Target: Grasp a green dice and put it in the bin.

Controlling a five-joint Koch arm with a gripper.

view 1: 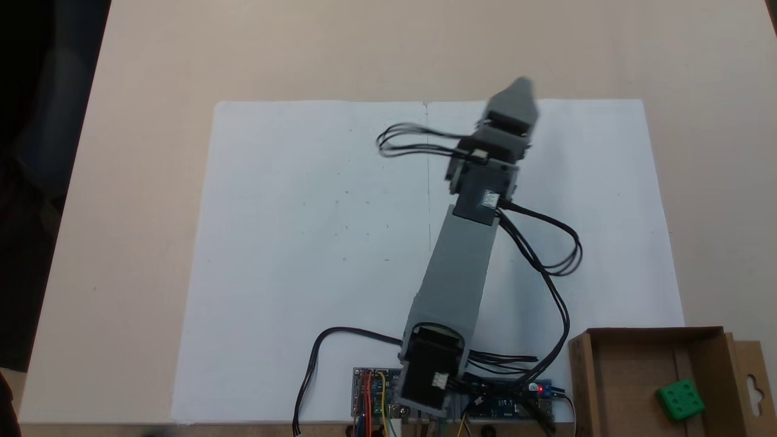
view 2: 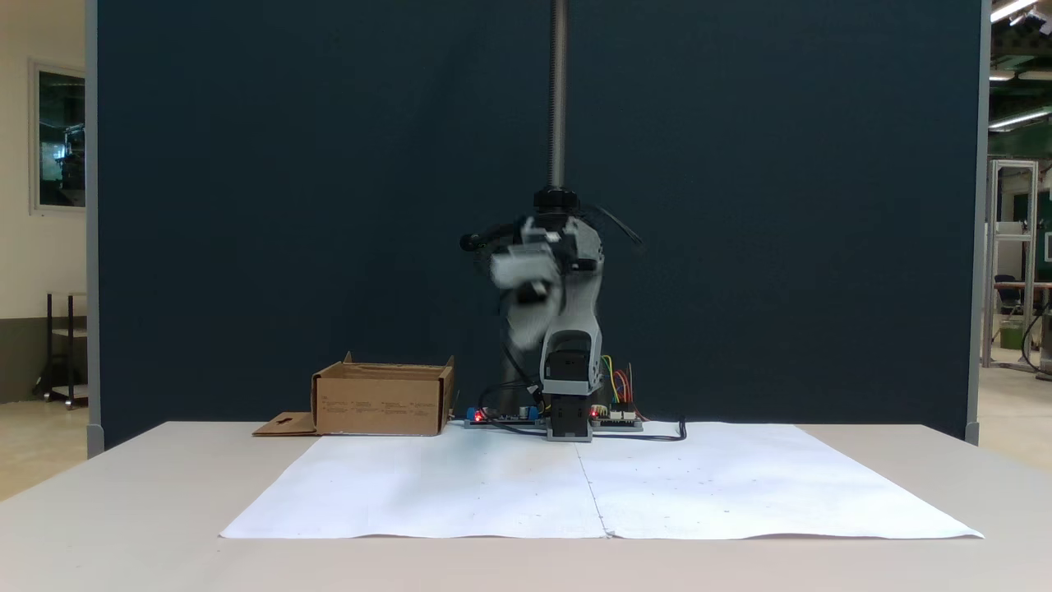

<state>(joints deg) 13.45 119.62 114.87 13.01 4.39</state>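
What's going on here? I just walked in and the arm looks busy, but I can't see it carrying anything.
The green dice already lies inside the bin, the cardboard box beside the arm's base. The gripper is raised over the white paper, well away from the bin, and looks blurred in both fixed views. Nothing shows in it, though whether it is open or shut cannot be told.

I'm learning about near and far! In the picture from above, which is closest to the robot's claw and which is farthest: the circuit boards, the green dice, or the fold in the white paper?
From the claw:
1. Paper fold, just to its left.
2. Circuit boards, at the bottom by the arm's base.
3. Green dice, in the cardboard box at the bottom right.
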